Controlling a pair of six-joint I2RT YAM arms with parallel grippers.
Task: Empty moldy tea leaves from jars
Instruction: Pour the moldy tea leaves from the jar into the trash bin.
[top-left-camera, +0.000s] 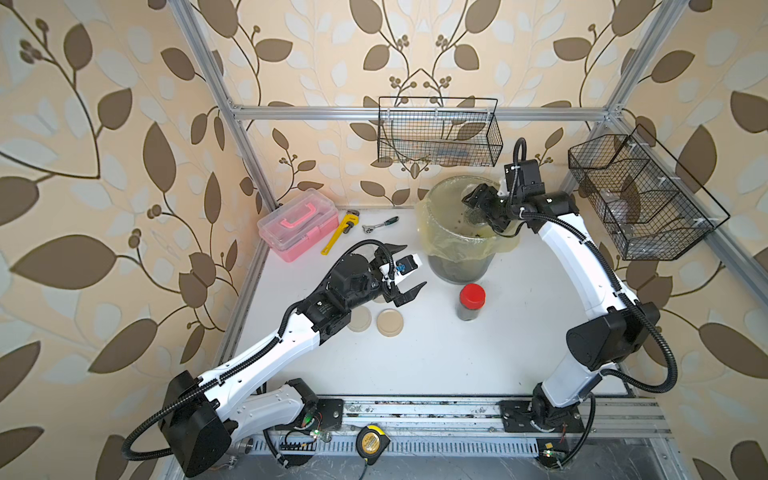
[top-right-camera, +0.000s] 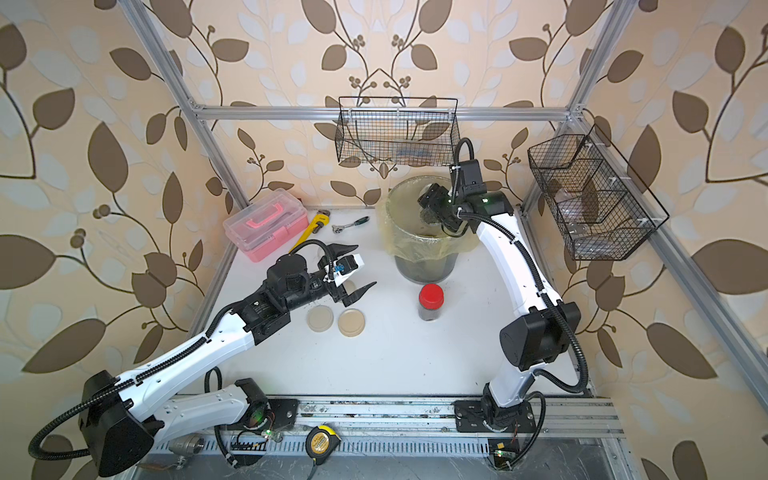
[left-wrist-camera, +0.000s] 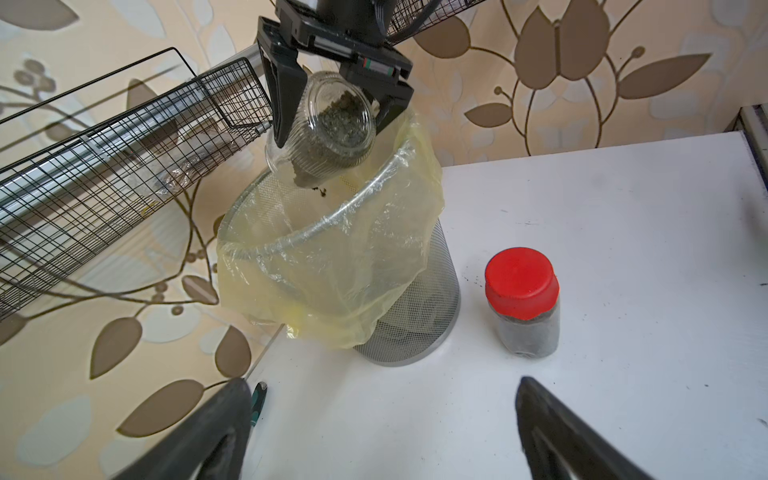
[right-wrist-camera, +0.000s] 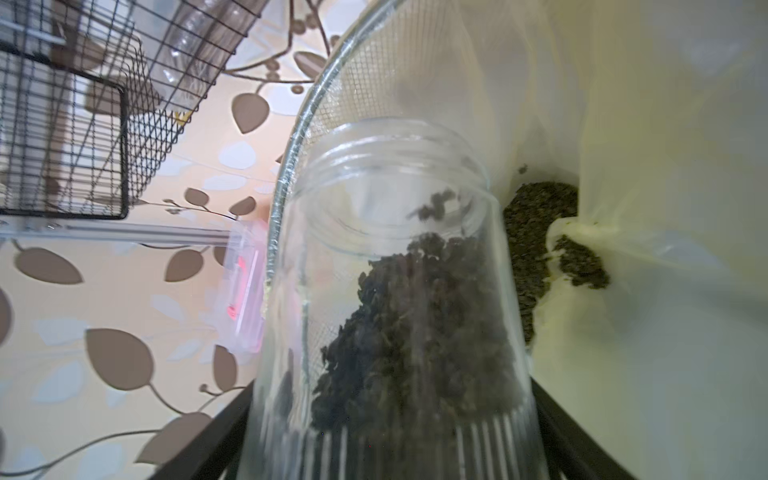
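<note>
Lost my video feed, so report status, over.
Left end effector open, empty. Right end effector shut on jar tipped over bin; tea leaves spilling in. Nothing obstructing.

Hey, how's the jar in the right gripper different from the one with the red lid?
The held jar is open, with no lid; the red-lidded jar is capped. The held jar tilts mouth-down over the bin in the right gripper; the red-lidded jar stands upright on the table, untouched. Both are clear glass with tea leaves inside.

We hold our left arm up and forward, left gripper spread wide; our right arm arches high, right gripper tipped downward, jaws clamped.
</note>
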